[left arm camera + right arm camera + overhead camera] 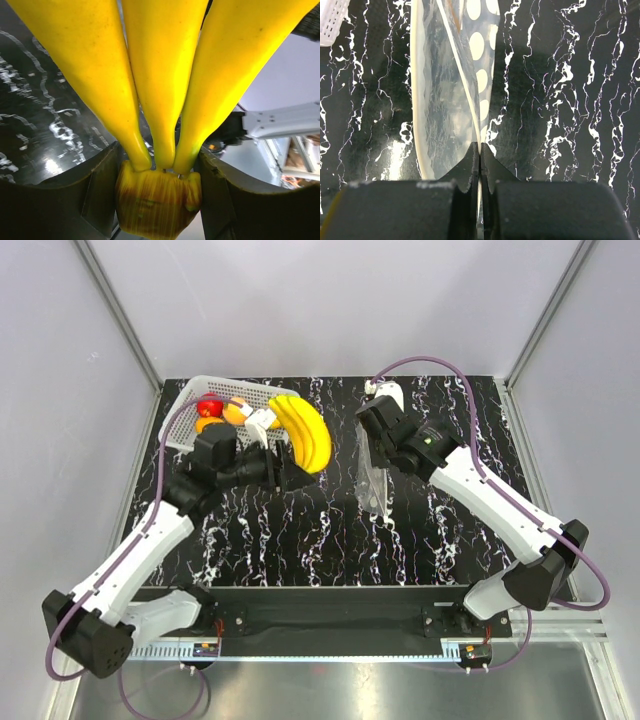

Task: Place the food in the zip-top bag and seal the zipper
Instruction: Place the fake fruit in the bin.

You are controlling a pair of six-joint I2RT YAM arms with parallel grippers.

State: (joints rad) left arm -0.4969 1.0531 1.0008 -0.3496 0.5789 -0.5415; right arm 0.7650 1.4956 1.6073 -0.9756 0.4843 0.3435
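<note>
The left gripper (159,197) is clamped on the crown of the bananas (160,75). Its 2 fingers (100,200) press either side of the stub, and 3 bananas fan out ahead of the jaws, above the table (300,540). The right gripper (480,152) is closed tight on an edge of the bag (445,100), which stretches straight ahead of its jaws. Beside the left jaws, the red fruit (210,406), orange fruit (208,425) and yellow-pink fruit (236,412) sit in the basket (185,400).
</note>
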